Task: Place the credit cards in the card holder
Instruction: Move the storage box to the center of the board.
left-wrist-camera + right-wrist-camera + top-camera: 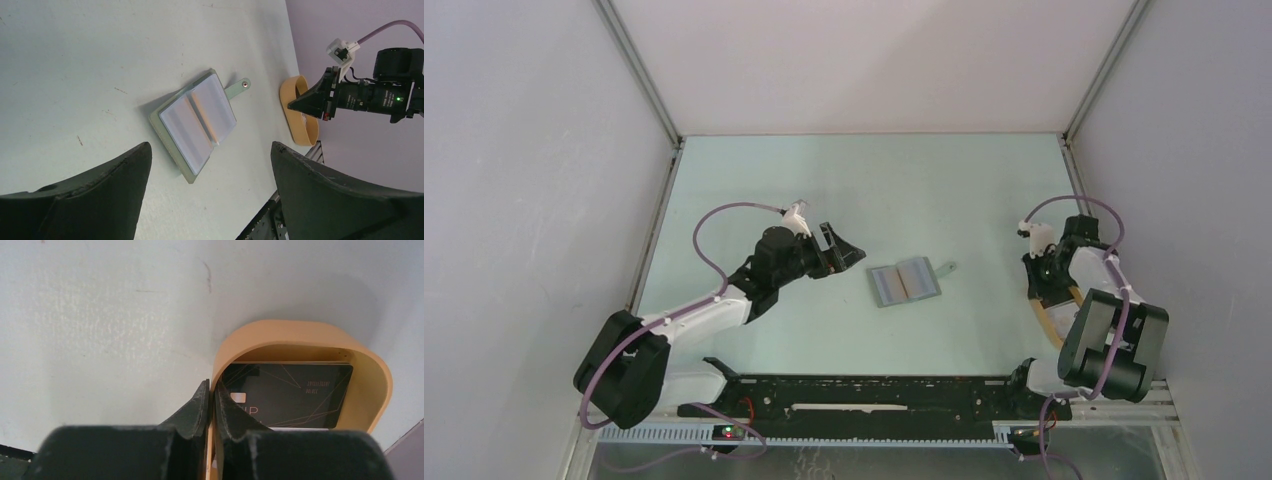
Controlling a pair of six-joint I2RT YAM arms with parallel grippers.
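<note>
As the left gripper [849,250] hovers released at the card holder's [904,282] 9 o'clock, the right gripper [211,390] clamps the tan tray [300,330]; its black card [295,392] probably needs pinching next.

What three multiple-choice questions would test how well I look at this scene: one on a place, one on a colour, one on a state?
1. Where does the black card lie relative to the tray?
A under it; B inside it; C leaning on it from outside.
2. What colour is the tray?
A blue; B red; C tan-yellow.
3. How does the card holder lie?
A open flat; B folded shut; C standing on edge.

Answers:
1 B, the right wrist view shows the card on the tray's floor, within its wall.
2 C, both wrist views show that colour.
3 A, its two pale inner sides face up.
</note>
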